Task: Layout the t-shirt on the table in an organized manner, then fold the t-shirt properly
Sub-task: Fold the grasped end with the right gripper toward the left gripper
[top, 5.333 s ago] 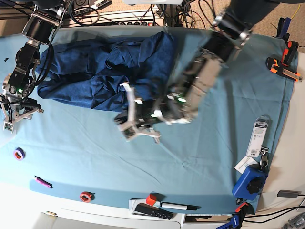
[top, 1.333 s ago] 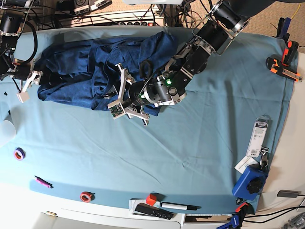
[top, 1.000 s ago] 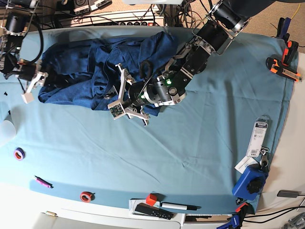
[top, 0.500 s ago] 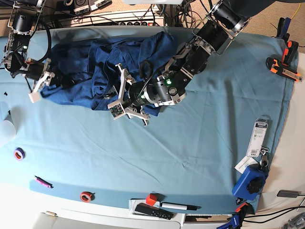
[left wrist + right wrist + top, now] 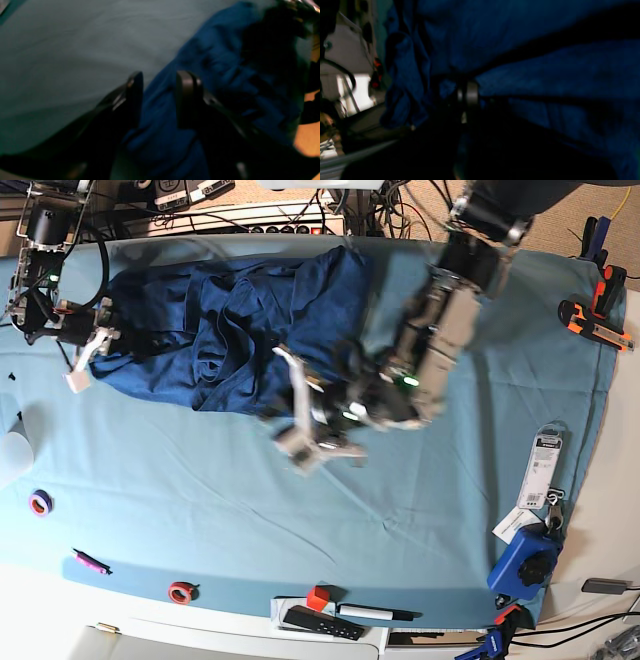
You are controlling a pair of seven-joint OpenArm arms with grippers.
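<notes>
So the t-shirt (image 5: 230, 330) is bunched in a dark blue heap along the far side of the table (image 5: 430, 510), more toward the robot's right end, nowhere near laid out flat yet. Only the right arm has hold of it; the left has let go and is moving away.

The left gripper (image 5: 305, 425) sits at the near edge of the heap, over toward the middle of the table. In its wrist cam the two black fingers (image 5: 186, 97) stand a little apart with the blue cloth only below them, so I'd say it's let go of the shirt (hard to be sure, the shot is blurry, and in the overhead view the arm is smeared like it's mid-motion).

The right gripper (image 5: 82, 345) is at the other end, right on the shirt's outer edge. Its wrist cam is basically all dark fabric, with the fingers nearly together and cloth pressed around them. Looks like a grab on the shirt's end, though I can't tell how much cloth it actually has.

My guess at the reasoning: one arm anchors its end while the other gets a new hold to drag the bunched part out over the open teal area nearer the front, where there's room to spread it. The small stuff along the front edge, like the purple tape roll (image 5: 40, 502), is well clear.
</notes>
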